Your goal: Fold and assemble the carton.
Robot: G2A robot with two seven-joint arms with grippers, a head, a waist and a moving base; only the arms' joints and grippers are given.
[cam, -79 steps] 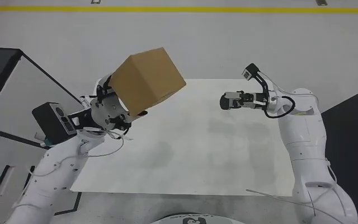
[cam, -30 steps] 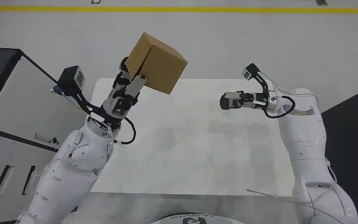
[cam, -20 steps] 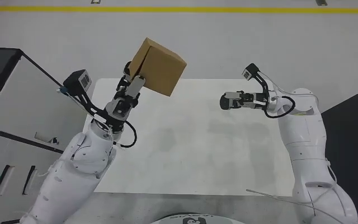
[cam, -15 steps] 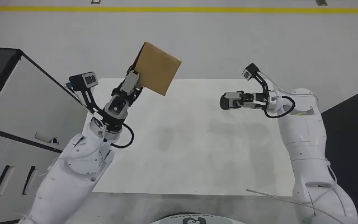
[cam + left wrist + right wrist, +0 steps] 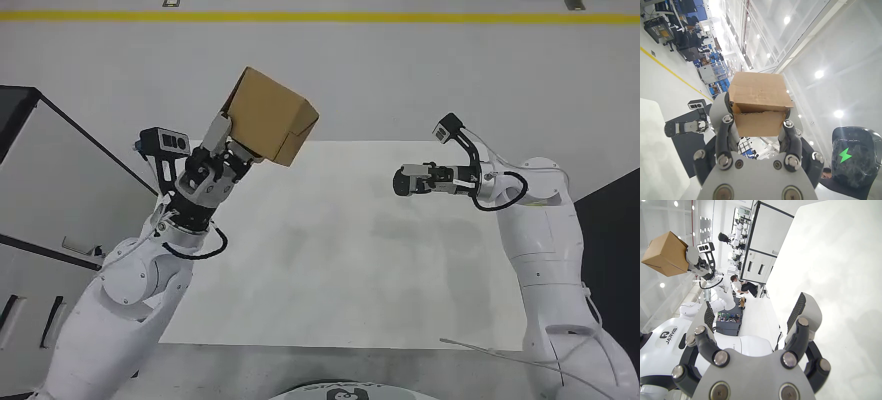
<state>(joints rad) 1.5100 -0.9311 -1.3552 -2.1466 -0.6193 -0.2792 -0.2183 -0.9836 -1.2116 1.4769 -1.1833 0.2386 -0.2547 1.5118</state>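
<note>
Carton (image 5: 268, 113) has rotated, partly covering the left claw (image 5: 228, 140).

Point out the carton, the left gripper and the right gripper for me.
carton (image 5: 270, 108), top view, its upper brown face.
left gripper (image 5: 758, 111), left wrist view, midway between its fingertips.
right gripper (image 5: 755, 303), right wrist view, midway between its fingertips.

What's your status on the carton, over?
Left gripper shut on carton, held high off the table. Right gripper open, empty, hovering over table. Nothing between the arms.
</note>
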